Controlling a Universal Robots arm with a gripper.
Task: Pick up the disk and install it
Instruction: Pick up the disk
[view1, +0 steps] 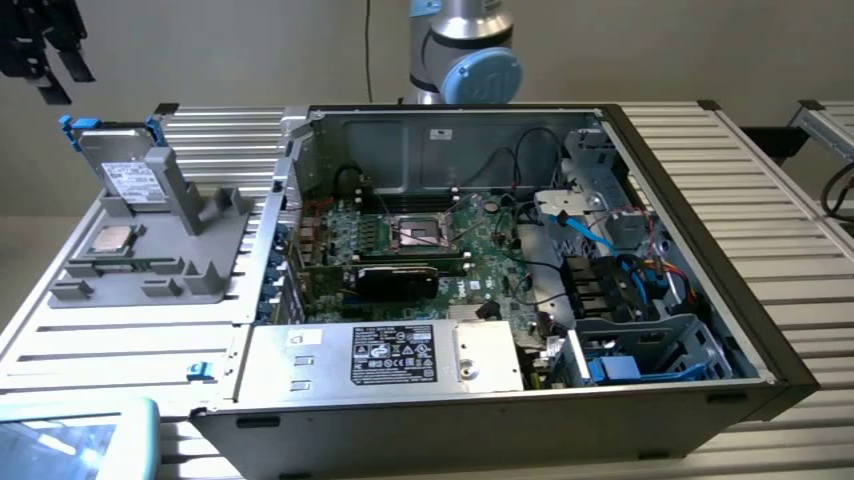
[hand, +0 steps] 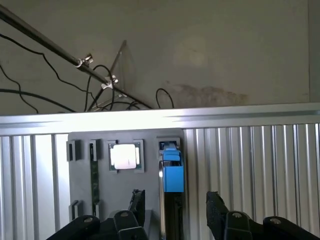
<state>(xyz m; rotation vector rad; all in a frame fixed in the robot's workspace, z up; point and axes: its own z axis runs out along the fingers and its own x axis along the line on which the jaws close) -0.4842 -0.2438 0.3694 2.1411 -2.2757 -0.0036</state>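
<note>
Plainly, the fingers (hand: 216, 207) are spread wide and released. One dark tip stands on each side of the disk (hand: 172, 172), with a clear gap between either tip and it, so nothing is grasped. In the wrist view the disk is seen edge-on, its blue carrier toward the camera, standing upright in a slot of the grey holder (hand: 150, 142). Just beside it in the same holder lies the square silver chip (hand: 125, 156), flat in its own recess, and narrower slots lie beyond that. The holder rests on the ribbed metal desk (hand: 250, 165), with a pale wall (hand: 225, 50) and some loose dark cables (hand: 30, 95) behind. In the exterior view the disk stands at the far end of the holder, on that view's left, white label showing and blue carrier tabs at its top corners. The open computer case (view1: 747, 300) fills the middle and right of that view, well apart from the disk. Its motherboard (view1: 441, 240) is exposed, and a silver box (view1: 400, 355) with a black label lies at the near side. The arm (view1: 461, 45) rises behind the case.
</note>
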